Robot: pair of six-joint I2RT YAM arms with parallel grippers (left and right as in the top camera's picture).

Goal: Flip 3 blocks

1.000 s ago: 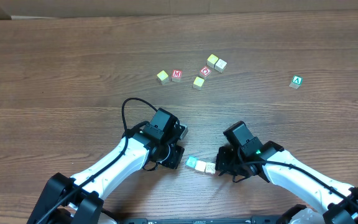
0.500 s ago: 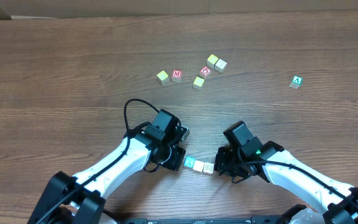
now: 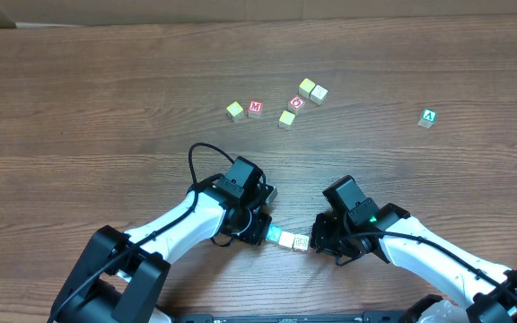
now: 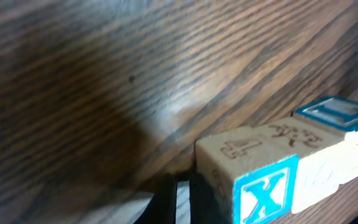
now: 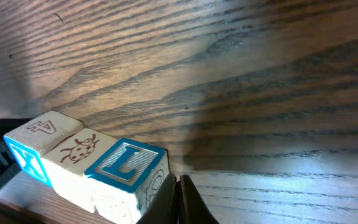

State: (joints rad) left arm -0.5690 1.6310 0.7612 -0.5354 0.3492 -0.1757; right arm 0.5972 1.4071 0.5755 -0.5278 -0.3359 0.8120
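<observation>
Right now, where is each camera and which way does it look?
Overhead: above the brown wooden table, looking straight down; both white arms show, left pincer and right pincer shut at either end of the row of three small pale wooden letter cubes.
Left wrist: low on the left arm, facing the row's blue X cube; its dark fingertips peek in below.
Right wrist: low on the right arm, facing the blue L cube; its fingertips show below.
Shared: both wrist views see that row from opposite ends.
</observation>
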